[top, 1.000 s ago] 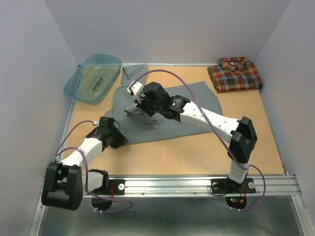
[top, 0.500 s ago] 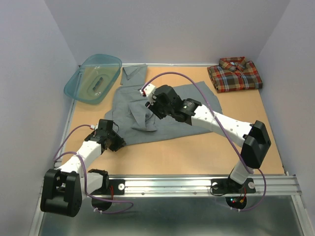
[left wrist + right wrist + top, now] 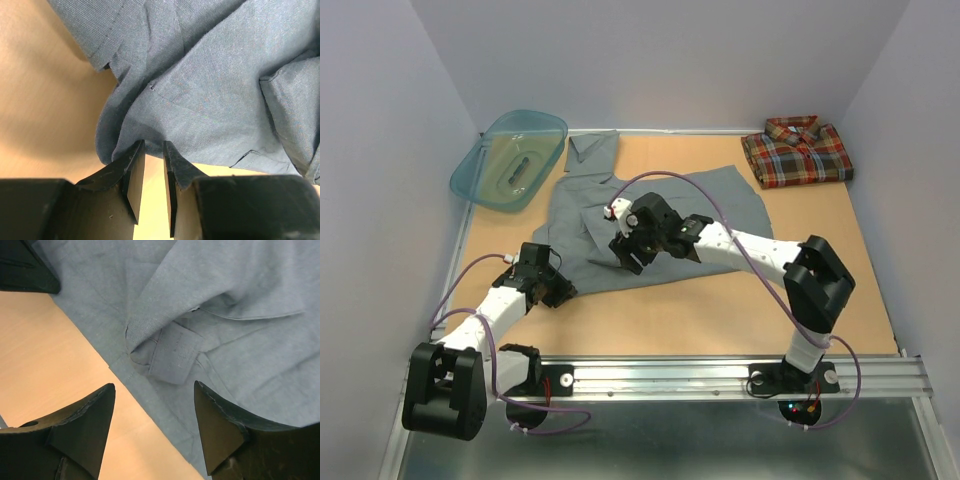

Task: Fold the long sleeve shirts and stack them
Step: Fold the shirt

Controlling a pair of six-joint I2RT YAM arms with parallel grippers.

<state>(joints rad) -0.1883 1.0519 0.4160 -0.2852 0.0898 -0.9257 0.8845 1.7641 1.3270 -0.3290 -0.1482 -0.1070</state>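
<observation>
The grey long sleeve shirt (image 3: 660, 205) lies spread in the middle of the table, a sleeve toward the back left. The plaid shirt (image 3: 797, 150) sits folded at the back right corner. My left gripper (image 3: 563, 290) rests low at the grey shirt's front left corner. In the left wrist view its jaws (image 3: 152, 145) stand a narrow gap apart, tips at the cloth's (image 3: 210, 75) edge and bare table between them. My right gripper (image 3: 623, 258) hovers open over the shirt's front hem, with a folded-over cuff (image 3: 172, 352) just beyond its tips (image 3: 154, 385).
A teal plastic basin (image 3: 510, 158) leans at the back left corner, near the shirt's sleeve. Pale walls close in the table (image 3: 720, 310) on three sides. A metal rail (image 3: 720, 375) with both arm bases runs along the near edge.
My right gripper held a raised part of the grey shirt, brought it toward the front hem and opened; the cloth now lies flat. My left gripper has barely moved.
</observation>
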